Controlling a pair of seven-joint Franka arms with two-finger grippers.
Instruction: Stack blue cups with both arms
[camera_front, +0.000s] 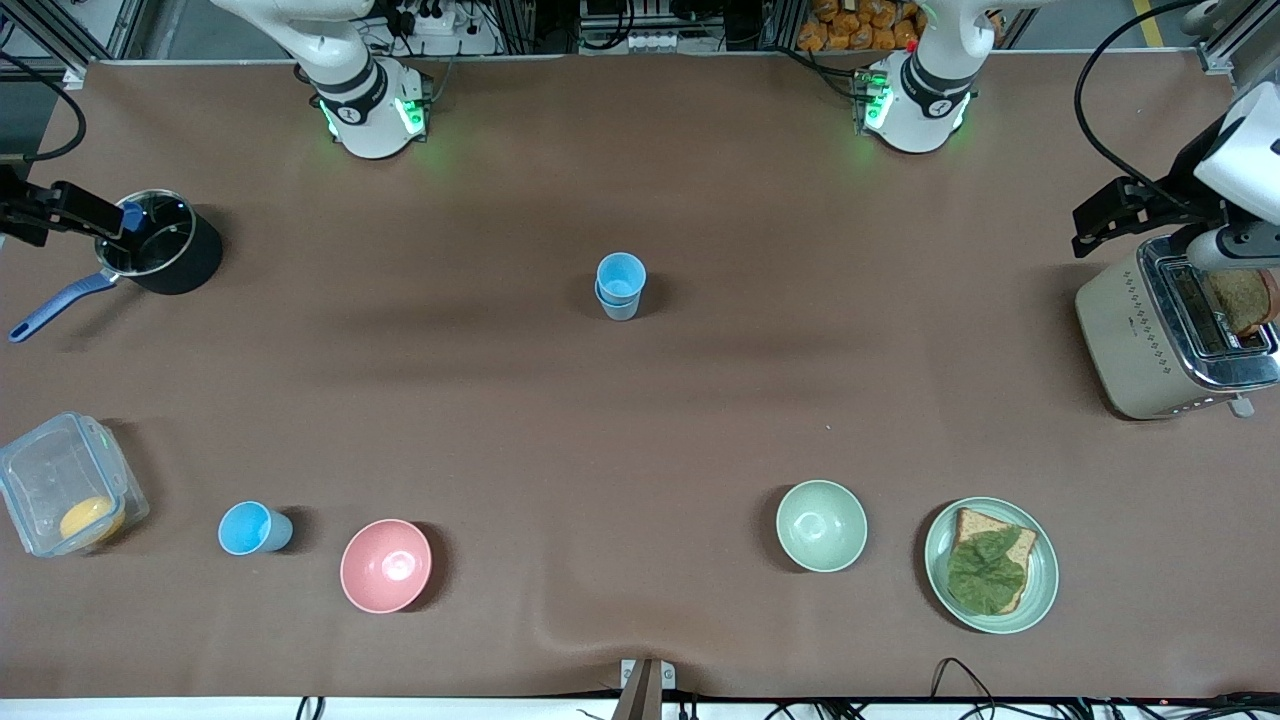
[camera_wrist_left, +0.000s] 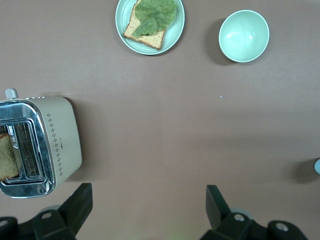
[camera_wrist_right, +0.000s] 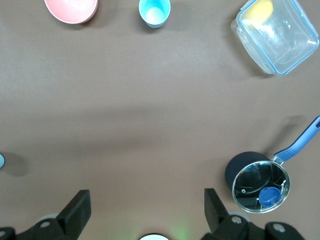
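Left gripper (camera_wrist_left: 145, 212): fingers spread wide, nothing between them. It hangs over bare table at the left arm's end, just beside the toaster (camera_front: 1165, 335), which holds a slice of bread. The left arm is drawn out to that table edge, well apart from any cup.

Right gripper (camera_wrist_right: 145, 212): fingers likewise spread and empty. It hangs over bare table at the right arm's end, close to the pot (camera_front: 160, 255). Only its black tip shows in the front view, at the table edge.

Stack (camera_front: 620, 285): two blue cups, one nested in the other, upright at mid-table between the two arm bases.

Loose cup (camera_front: 252, 527): upright, mouth up, near the front camera, between the clear box (camera_front: 65, 495) and the pink bowl (camera_front: 386, 565). It is apart from both.

Governing relation: the loose cup lies toward the right arm's end, nearer the front camera than the right gripper, with open table between. Its long axis is vertical. The right arm is judged clearly the nearer. The left arm would have to cross the whole table.

Judgement: one cup is left to stack. The bowl beside it leaves limited clearance on that side.
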